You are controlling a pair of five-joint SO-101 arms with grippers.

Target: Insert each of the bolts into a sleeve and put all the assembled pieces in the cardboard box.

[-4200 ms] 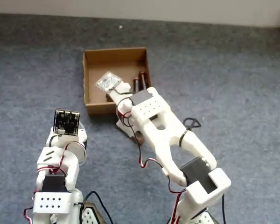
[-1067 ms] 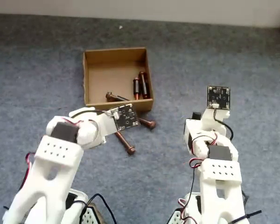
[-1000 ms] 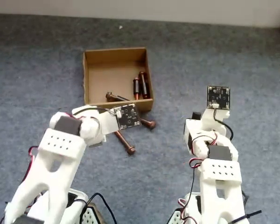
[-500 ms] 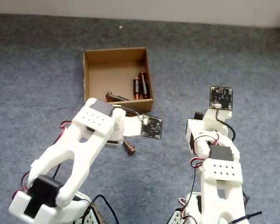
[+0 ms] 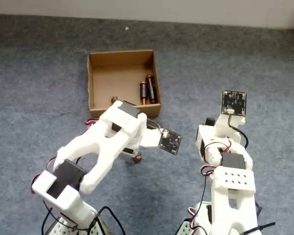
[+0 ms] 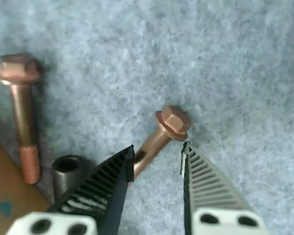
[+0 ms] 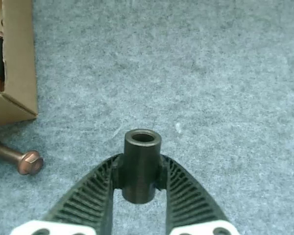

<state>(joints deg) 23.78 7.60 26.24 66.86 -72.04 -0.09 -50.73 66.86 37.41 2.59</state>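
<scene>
Overhead and wrist views of the two arms on a grey carpet (image 5: 245, 54). The cardboard box (image 5: 95, 83) is sitting open toward the far side of the carpet, with two assembled pieces (image 5: 147, 91) lying side by side against one inner wall.

The left arm (image 5: 108, 142) is stretching across the middle, ending just in front of the box's near wall. The left gripper (image 6: 158, 147) is hanging released over the carpet, its jaws spread to either side of a copper-coloured bolt (image 6: 172, 122) without touching it. The bolt is lying flat, hex head pointing away from the fingers and shank running back between them. A second bolt (image 6: 20, 103) is lying well apart from the first. A loose sleeve (image 6: 68, 170) is standing beside that bolt's threaded end, close to a cardboard edge.

The right arm (image 5: 224, 161) is standing to the side, apart from the box. The right gripper (image 7: 139, 166) is clenching a dark held sleeve (image 7: 142, 147) upright above the carpet — open bore facing the wrist camera, both fingers (image 7: 100, 191) pressing its sides. A bolt by the box corner (image 7: 19, 159) is lying on the carpet there — which of the two it is cannot be told.
</scene>
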